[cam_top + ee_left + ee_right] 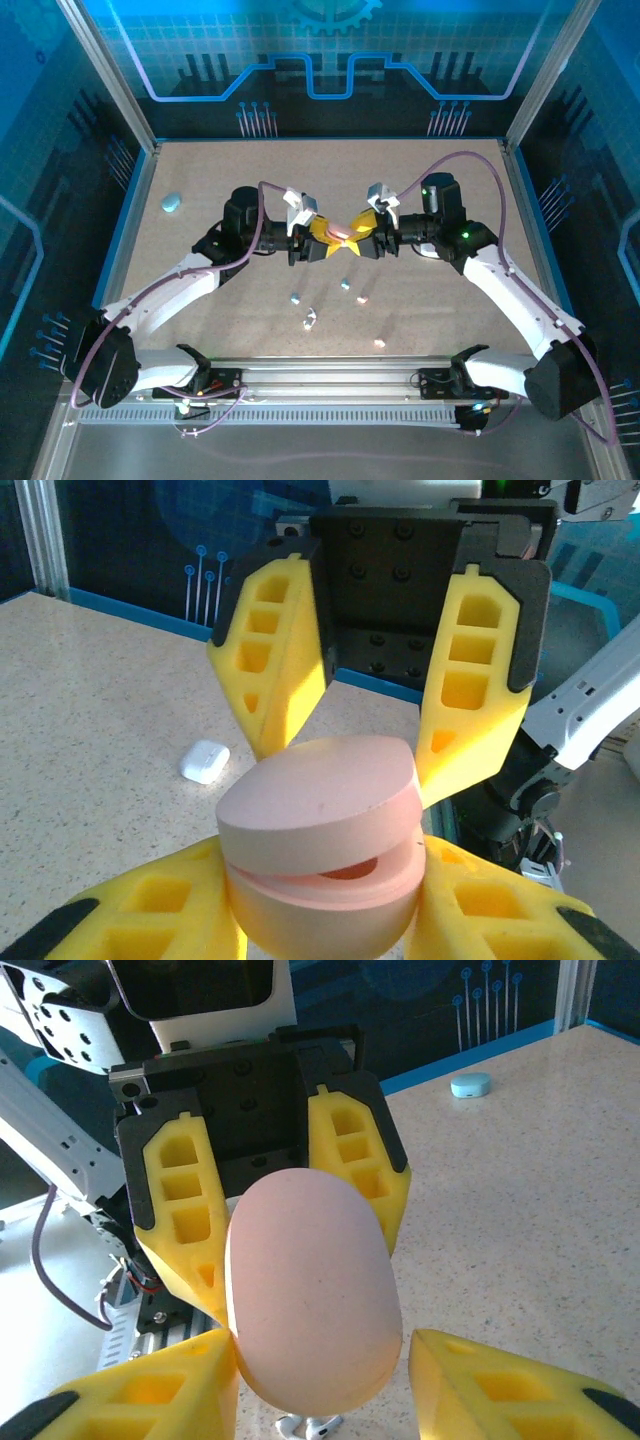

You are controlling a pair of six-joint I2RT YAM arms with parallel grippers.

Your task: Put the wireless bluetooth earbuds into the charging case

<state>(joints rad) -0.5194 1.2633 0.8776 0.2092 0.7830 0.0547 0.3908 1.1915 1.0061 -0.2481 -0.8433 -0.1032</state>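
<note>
The left end effector [320,905] is clamped on the pink case [318,805], holding it steady with its lid a little open. The right end effector [350,765] faces it, jaws apart beside the lid, maybe just touching it. The earbuds [362,297] lie on the tabletop [450,290], waiting to go in.

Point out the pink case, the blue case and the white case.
pink case [320,805]: left wrist view, on its lid.
blue case [470,1084]: right wrist view, its top.
white case [205,761]: left wrist view, its top.
</note>
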